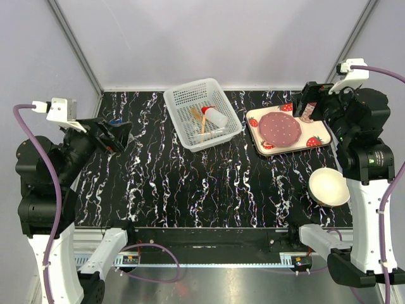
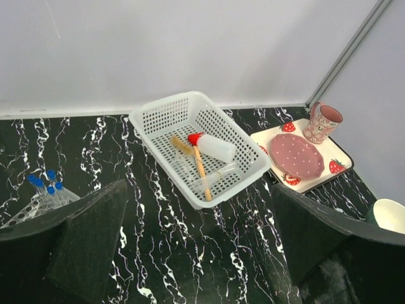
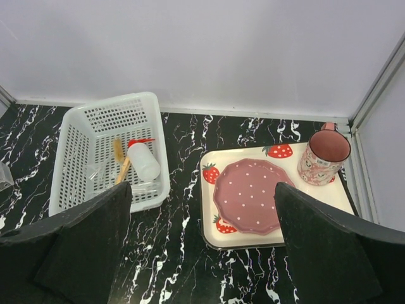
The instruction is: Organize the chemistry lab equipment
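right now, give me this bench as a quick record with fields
basket: white, rear centre, holds squeeze bottle and wooden sticks
tube rack: far left, blue-capped tubes in it
tray: rear right, carries pink plate and mug
bowl: cream, front right
left gripper: open, empty, by the tube rack
right gripper: open, empty, by the mug

black marbled table [image 1: 190, 190]: basket [image 1: 183, 95], tray [image 3: 329, 196], bowl [image 1: 329, 187], tube rack [image 2: 38, 206] (far left)

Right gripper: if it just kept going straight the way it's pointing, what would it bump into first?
Probably the pink plate on the strawberry tray: the open right gripper points down at it with nothing between, though depth is hard to judge.
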### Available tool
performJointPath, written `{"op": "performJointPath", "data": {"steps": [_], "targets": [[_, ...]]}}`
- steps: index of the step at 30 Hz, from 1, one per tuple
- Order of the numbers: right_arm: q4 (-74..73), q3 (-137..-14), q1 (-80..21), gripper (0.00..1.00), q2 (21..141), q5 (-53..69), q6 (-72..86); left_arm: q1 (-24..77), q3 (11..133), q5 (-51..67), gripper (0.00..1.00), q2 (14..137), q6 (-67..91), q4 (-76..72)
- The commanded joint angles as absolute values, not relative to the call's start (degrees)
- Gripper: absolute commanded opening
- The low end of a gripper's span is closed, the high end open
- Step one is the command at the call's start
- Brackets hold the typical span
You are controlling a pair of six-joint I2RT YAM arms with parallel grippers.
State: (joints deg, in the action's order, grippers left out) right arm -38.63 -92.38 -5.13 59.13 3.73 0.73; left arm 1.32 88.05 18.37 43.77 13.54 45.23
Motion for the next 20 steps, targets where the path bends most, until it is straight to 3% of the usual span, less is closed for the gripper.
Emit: {"op": "performJointPath", "data": {"steps": [1, 20], "targets": [[-39.5, -94.8, -4.7, 1.0, 58.4, 4.1, 0.3, 1.2, 87.1, 17.9, 0.99, 43.9, 14.1, 45.4], [-40.9, -96.8, -4.5, 1.0, 58.3, 3.2, 0.3, 1.3, 87.4, 19.8, 0.99, 44.2, 12.8, 46.0]]}}
